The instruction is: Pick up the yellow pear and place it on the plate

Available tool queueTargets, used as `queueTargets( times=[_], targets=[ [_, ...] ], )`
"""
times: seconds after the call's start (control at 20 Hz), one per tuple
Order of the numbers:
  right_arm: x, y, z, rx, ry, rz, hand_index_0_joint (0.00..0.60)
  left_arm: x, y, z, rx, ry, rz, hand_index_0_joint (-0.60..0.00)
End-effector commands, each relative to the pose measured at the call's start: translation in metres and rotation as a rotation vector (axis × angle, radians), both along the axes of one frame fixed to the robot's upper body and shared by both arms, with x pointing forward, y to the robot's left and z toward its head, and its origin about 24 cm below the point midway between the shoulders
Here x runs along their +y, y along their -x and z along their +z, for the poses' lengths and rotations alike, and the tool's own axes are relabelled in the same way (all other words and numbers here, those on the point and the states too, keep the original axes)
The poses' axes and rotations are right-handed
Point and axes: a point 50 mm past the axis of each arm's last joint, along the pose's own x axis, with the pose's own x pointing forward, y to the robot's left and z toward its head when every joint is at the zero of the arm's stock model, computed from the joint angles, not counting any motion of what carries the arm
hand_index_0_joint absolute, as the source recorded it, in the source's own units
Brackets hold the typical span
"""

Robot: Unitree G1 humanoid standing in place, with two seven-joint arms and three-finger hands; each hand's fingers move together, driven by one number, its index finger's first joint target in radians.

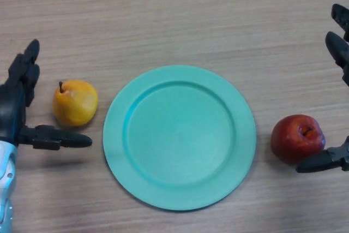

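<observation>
A yellow pear (75, 102) with a short dark stem lies on the wooden table, just left of the teal plate (179, 137). My left hand (17, 102) is open at the left edge: its fingers reach up beside the pear and its thumb stretches out below it, neither touching the fruit. The plate has nothing on it. My right hand (338, 53) shows at the right edge, open, with its thumb beside a red apple in my view.
A red apple (298, 138) rests on the table right of the plate, close to my right hand's thumb (322, 161). The wooden table top extends across the far side of the view.
</observation>
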Motion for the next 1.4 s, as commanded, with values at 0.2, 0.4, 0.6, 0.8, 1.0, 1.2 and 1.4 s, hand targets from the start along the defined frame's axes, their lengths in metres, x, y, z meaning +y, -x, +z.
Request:
queueTargets(
  times=[0.2,0.4,0.6,0.8,1.0,1.2,1.4],
  targets=[
    [-0.010,0.014,0.032,-0.249,0.044,-0.052,0.000,0.003,-0.015,0.042,-0.275,-0.009,-0.022,0.000],
    [-0.014,0.017,0.030,-0.228,0.028,-0.054,0.000,-0.004,-0.021,0.042,-0.311,0.006,-0.022,-0.150],
    [-0.015,0.020,0.031,-0.214,0.027,-0.055,0.000,-0.012,-0.027,0.039,-0.331,-0.085,0.000,-0.450],
    [-0.016,0.021,0.033,-0.207,0.019,-0.058,0.000,-0.014,-0.029,0.030,-0.287,-0.174,0.042,-0.600],
    [-0.013,0.021,0.033,-0.199,0.029,-0.055,0.000,-0.008,-0.027,0.026,-0.235,-0.190,0.046,-0.600],
    [-0.011,0.020,0.032,-0.208,0.039,-0.052,0.000,0.000,-0.021,0.028,-0.242,-0.199,0.066,-0.600],
    [-0.009,0.020,0.033,-0.209,0.033,-0.044,0.000,0.005,-0.013,0.038,-0.283,-0.220,0.106,-0.600]
  ],
)
